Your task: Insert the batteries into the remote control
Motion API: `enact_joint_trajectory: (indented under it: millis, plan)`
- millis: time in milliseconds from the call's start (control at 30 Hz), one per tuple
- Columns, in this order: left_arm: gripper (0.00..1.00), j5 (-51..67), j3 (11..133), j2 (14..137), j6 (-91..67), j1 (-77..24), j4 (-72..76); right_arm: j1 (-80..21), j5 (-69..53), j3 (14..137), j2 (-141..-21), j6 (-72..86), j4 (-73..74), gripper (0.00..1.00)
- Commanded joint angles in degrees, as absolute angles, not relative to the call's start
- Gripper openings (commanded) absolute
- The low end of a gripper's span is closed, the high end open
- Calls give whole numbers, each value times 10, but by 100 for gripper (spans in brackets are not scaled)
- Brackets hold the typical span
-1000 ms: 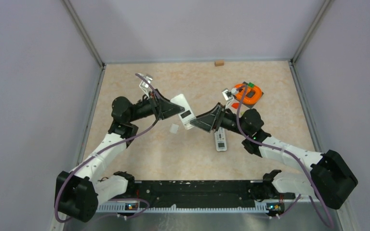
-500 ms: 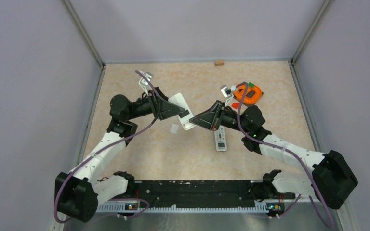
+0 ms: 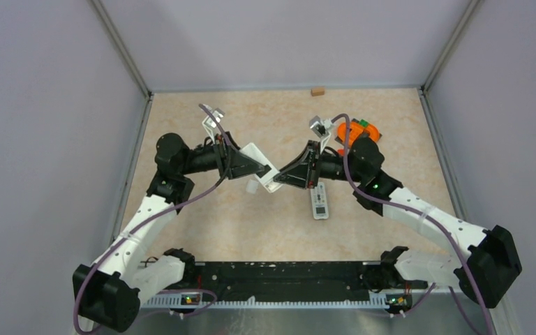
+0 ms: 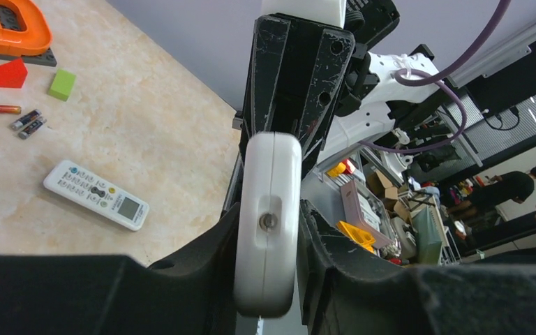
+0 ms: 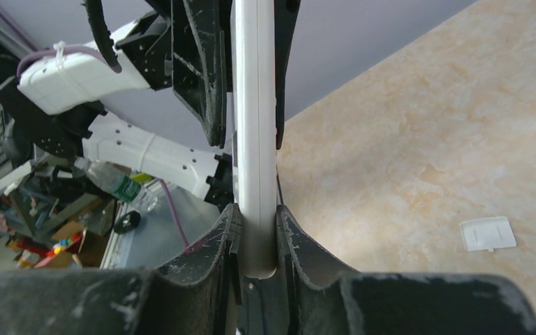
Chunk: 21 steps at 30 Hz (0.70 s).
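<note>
We see a beige marbled counter (image 3: 202, 118) boxed in by pale lilac walls (image 3: 286, 42). Above its middle, the left tool (image 4: 271, 241) is closing and the right tool (image 5: 257, 241) is pinched tight on one white remote (image 3: 257, 153). The batteries (image 4: 28, 123) lie on the counter toward 2 o'clock, near an orange piece (image 3: 356, 134). A second remote (image 3: 319, 202) lies at 4 o'clock of the held one.

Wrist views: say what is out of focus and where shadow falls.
Left wrist view: the near black fingers are dark and soft-edged; the white plastic remote control they are closing on and the loose buttoned white remote look sharp. Right wrist view: the fingers blur likewise; a broad soft shadow crosses the beige marbled tabletop.
</note>
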<state>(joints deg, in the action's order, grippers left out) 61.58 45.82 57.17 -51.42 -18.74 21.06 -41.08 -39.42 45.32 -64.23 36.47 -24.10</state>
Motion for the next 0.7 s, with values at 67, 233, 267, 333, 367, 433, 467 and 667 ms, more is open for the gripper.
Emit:
enact_joint_trajectory:
  millis: [67,233,267,333,367,433,467,667]
  plan:
    - [36,664,474,570,-530,-188,247,-408,-459,489,-642,316,-200,0]
    - [18,658,455,568,-532,-189,285,-408,-447,500,-651,312,-189,2]
    - [11,659,454,569,-531,-189,288,-408,-441,501,-654,315,-190,3]
    - [0,660,454,572,-530,-189,291,-408,-438,508,-662,320,-189,7]
    - [0,660,453,573,-530,-189,293,-408,-434,511,-667,322,-188,11]
    - [0,654,452,572,-524,-189,294,-408,-421,519,-671,318,-173,29]
    - [0,643,451,569,-513,-189,291,-408,-404,522,-670,312,-158,39]
    - [0,360,472,534,-320,-188,29,-396,-236,527,-655,287,-52,74]
